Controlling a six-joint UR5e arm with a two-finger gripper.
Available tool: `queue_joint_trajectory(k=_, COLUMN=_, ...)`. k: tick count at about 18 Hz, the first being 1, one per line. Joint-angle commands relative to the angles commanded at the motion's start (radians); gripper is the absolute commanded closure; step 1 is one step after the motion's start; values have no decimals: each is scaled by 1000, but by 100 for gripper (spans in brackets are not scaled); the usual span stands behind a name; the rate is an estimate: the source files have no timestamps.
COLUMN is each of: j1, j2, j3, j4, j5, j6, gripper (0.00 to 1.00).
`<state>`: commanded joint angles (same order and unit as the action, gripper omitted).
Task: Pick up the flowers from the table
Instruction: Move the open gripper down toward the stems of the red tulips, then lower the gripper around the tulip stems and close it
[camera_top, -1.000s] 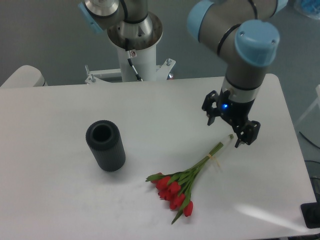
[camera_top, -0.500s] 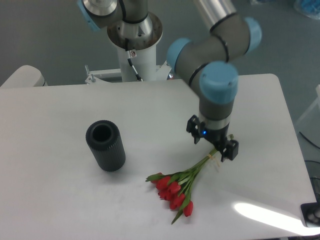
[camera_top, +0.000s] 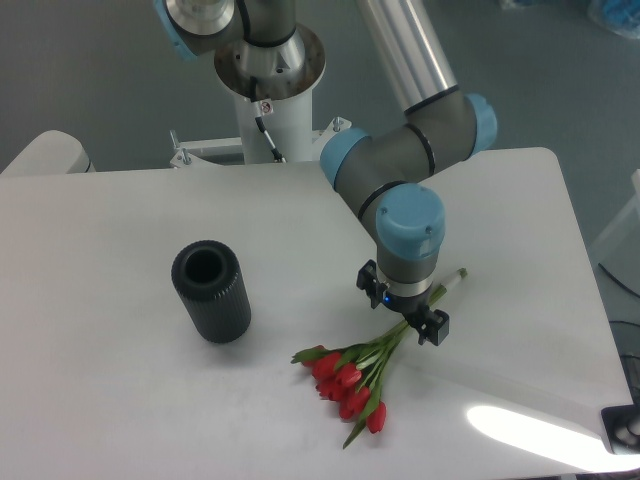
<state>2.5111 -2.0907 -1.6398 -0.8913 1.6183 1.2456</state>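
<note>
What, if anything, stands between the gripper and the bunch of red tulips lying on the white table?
Nothing visible does. The gripper hangs directly over the stems of the red tulips, fingers either side. The dark ribbed cylinder stands well off to one side on the table, clear of the approach.

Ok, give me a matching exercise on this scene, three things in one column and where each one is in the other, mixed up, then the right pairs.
Things:
1. flowers
2. ribbed cylinder
3. tool

Places:
A. upright on the left part of the table
B. low over the green stems
C. lying on the table, red heads toward the front edge

Pairs: 1-C, 2-A, 3-B
</note>
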Motion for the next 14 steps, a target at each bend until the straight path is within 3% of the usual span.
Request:
queue_joint_trajectory(k=7, j1=-2, j2=-22, j3=-8, j4=18, j5=-2, j6=-89, gripper=0)
queue_joint_trajectory(k=14, j1=-25, j2=-49, j3=3, j4=54, j5=-2, j6=-94, gripper=0)
